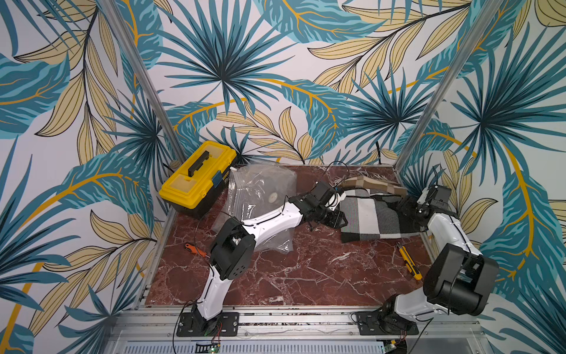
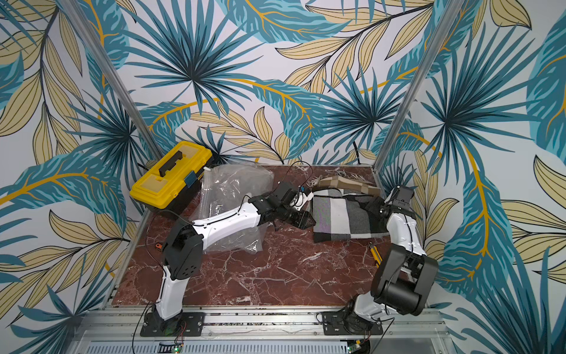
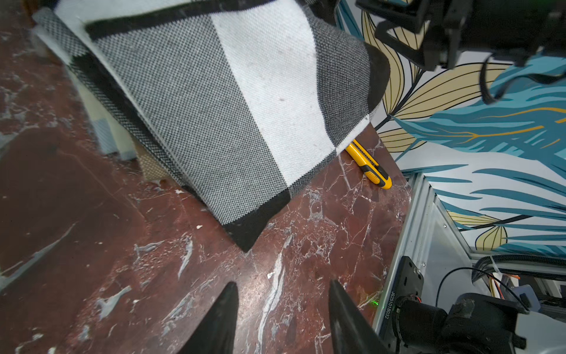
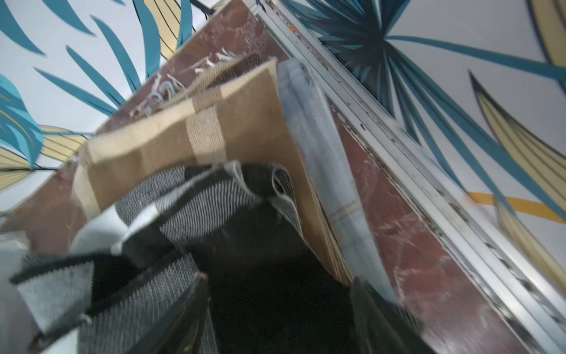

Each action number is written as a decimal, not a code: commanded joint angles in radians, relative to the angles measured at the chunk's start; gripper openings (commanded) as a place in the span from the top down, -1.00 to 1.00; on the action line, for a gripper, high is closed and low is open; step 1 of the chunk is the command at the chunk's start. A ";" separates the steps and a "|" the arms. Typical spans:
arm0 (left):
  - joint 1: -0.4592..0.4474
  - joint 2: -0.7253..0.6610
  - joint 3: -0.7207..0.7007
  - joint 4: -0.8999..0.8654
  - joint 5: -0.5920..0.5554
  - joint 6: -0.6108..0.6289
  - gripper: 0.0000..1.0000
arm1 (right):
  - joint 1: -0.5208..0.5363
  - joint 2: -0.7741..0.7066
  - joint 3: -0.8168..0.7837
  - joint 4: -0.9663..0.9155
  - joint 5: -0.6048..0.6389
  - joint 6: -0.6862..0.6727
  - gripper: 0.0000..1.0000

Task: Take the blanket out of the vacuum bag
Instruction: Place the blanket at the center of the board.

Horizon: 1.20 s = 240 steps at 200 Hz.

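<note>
Clock dirs = top view, 12 = back wall.

L gripper [image 3: 283,283]: jaws apart, nothing betw. them, only bare table [image 3: 306,233] under the gap in the wrist view. In a top view it [image 1: 335,219] sits just beside the 9 o'clock edge of the blanket [image 1: 367,217]; can't tell if it touches.

R gripper [image 4: 277,279]: jaws apart too. The wrist view is blurred and shows black blanket cloth beyond the gap; I see no pinch on it. It's at the blanket's 3 o'clock end, over the cloth.

Blanket: grey/white/black check, folded, lying on the table at abt 1–2 o'clock from centre. Long axis runs roughly 9–3. Its back part rests on a tan checked cloth [image 1: 370,184] at 12.

Vacuum bag [image 1: 260,190]: clear, slack, at abt 11 o'clock from centre, partly under the L arm. It's apart from the blanket, w/ no blanket cloth inside that I can see.

Judgement: the blanket is out of the bag and the job looks done bar clearing the arms. If I need another pull, it goes toward 3, and the R arm is nearer.

Knife [image 1: 409,263] lies at 5 o'clock from the blanket, near its front edge, so I'd mind it on the way out.
</note>
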 commanded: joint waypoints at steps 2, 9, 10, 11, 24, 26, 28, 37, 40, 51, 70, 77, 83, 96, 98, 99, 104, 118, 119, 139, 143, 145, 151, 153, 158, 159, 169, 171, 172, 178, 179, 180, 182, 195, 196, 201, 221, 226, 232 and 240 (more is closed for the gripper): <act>0.001 -0.022 -0.024 -0.022 -0.012 0.009 0.01 | -0.005 0.076 0.064 0.163 -0.098 0.009 -0.32; 0.002 -0.024 -0.032 -0.028 -0.020 0.008 0.01 | -0.006 0.104 0.073 0.182 -0.109 0.015 -0.30; 0.002 -0.024 -0.035 -0.028 -0.020 0.007 0.01 | -0.007 0.107 0.074 0.184 -0.112 0.015 -0.30; 0.001 -0.024 -0.037 -0.028 -0.021 0.006 0.01 | -0.007 0.111 0.075 0.187 -0.113 0.017 -0.30; 0.001 -0.024 -0.066 -0.018 -0.028 -0.009 0.01 | -0.008 0.155 0.092 0.209 -0.127 0.023 -0.28; 0.001 -0.024 -0.071 -0.013 -0.028 -0.014 0.01 | -0.008 0.161 0.095 0.209 -0.126 0.025 -0.28; 0.001 -0.023 -0.074 -0.012 -0.027 -0.017 0.01 | -0.008 0.167 0.099 0.207 -0.125 0.025 -0.28; 0.001 -0.021 -0.090 0.001 -0.023 -0.031 0.01 | -0.008 0.192 0.113 0.206 -0.121 0.025 -0.28; 0.001 -0.022 -0.092 0.006 -0.021 -0.035 0.01 | -0.008 0.200 0.121 0.203 -0.120 0.024 -0.28; -0.001 -0.019 -0.102 0.014 -0.021 -0.047 0.01 | -0.010 0.232 0.146 0.184 -0.119 0.022 -0.28; 0.000 -0.012 -0.095 -0.003 -0.027 -0.042 0.02 | -0.010 0.276 0.179 0.161 -0.137 0.024 -0.28; -0.001 -0.009 -0.086 -0.018 -0.034 -0.034 0.01 | -0.011 0.287 0.190 0.149 -0.153 0.026 -0.28; 0.000 -0.003 -0.076 -0.031 -0.038 -0.026 0.01 | -0.011 0.295 0.199 0.135 -0.164 0.031 -0.28; -0.001 0.010 -0.057 -0.056 -0.049 -0.015 0.01 | -0.010 0.300 0.200 0.122 -0.179 0.034 -0.27; 0.000 0.012 -0.054 -0.059 -0.050 -0.012 0.01 | -0.010 0.299 0.200 0.122 -0.180 0.033 -0.27; 0.000 0.012 -0.054 -0.060 -0.052 -0.012 0.01 | -0.010 0.298 0.200 0.121 -0.180 0.033 -0.27; -0.001 0.020 -0.048 -0.065 -0.052 -0.011 0.01 | -0.010 0.298 0.197 0.120 -0.184 0.035 -0.26; -0.001 0.033 -0.042 -0.061 -0.049 -0.015 0.01 | -0.010 0.291 0.194 0.100 -0.199 0.032 -0.16; -0.001 0.034 -0.042 -0.060 -0.048 -0.016 0.01 | -0.010 0.290 0.194 0.100 -0.200 0.032 -0.15; -0.001 0.051 -0.044 -0.034 -0.034 -0.029 0.02 | -0.010 0.274 0.181 0.088 -0.233 0.038 -0.10; -0.001 0.053 -0.043 -0.033 -0.031 -0.032 0.02 | -0.010 0.270 0.176 0.085 -0.235 0.037 -0.09; -0.001 0.054 -0.042 -0.033 -0.032 -0.032 0.02 | -0.009 0.270 0.175 0.082 -0.235 0.037 -0.09; 0.000 0.057 -0.042 -0.030 -0.030 -0.035 0.02 | -0.010 0.267 0.175 0.068 -0.232 0.037 -0.07; 0.000 0.058 -0.041 -0.030 -0.030 -0.036 0.02 | -0.010 0.267 0.174 0.064 -0.234 0.036 -0.06; 0.000 0.058 -0.042 -0.028 -0.031 -0.037 0.02 | -0.010 0.266 0.173 0.057 -0.236 0.033 -0.02; 0.000 0.059 -0.042 -0.028 -0.031 -0.037 0.02 | -0.010 0.266 0.173 0.054 -0.236 0.033 0.00; -0.001 0.056 -0.043 -0.027 -0.031 -0.037 0.02 | -0.010 0.263 0.173 0.051 -0.235 0.028 0.13; -0.001 0.057 -0.043 -0.027 -0.031 -0.037 0.02 | -0.010 0.263 0.172 0.053 -0.237 0.027 0.17; -0.001 0.057 -0.044 -0.027 -0.032 -0.037 0.02 | -0.010 0.262 0.172 0.053 -0.237 0.027 0.20; 0.000 0.056 -0.044 -0.028 -0.034 -0.035 0.02 | -0.008 0.258 0.168 0.052 -0.236 0.027 0.33; -0.001 0.056 -0.044 -0.028 -0.034 -0.035 0.02 | -0.009 0.258 0.167 0.052 -0.236 0.028 0.35; -0.002 0.056 -0.044 -0.029 -0.035 -0.034 0.02 | -0.009 0.258 0.167 0.051 -0.237 0.028 0.38; -0.001 0.055 -0.045 -0.028 -0.037 -0.034 0.02 | -0.008 0.257 0.165 0.051 -0.238 0.029 0.42; -0.001 0.056 -0.044 -0.035 -0.043 -0.029 0.02 | -0.007 0.256 0.166 0.053 -0.252 0.038 0.77; -0.001 0.055 -0.045 -0.035 -0.043 -0.028 0.02 | -0.008 0.256 0.165 0.053 -0.254 0.039 0.80; -0.001 0.056 -0.046 -0.036 -0.046 -0.028 0.02 | -0.008 0.255 0.168 0.052 -0.258 0.040 0.93; -0.001 0.055 -0.055 -0.033 -0.052 -0.030 0.02 | -0.005 0.245 0.179 0.009 -0.255 0.044 1.00; -0.002 0.055 -0.059 -0.030 -0.053 -0.031 0.02 | -0.005 0.240 0.182 0.004 -0.257 0.046 1.00; -0.001 0.055 -0.064 -0.023 -0.052 -0.032 0.02 | -0.004 0.233 0.187 0.000 -0.263 0.048 1.00; -0.001 0.051 -0.072 -0.012 -0.053 -0.036 0.02 | -0.004 0.221 0.198 -0.005 -0.273 0.055 1.00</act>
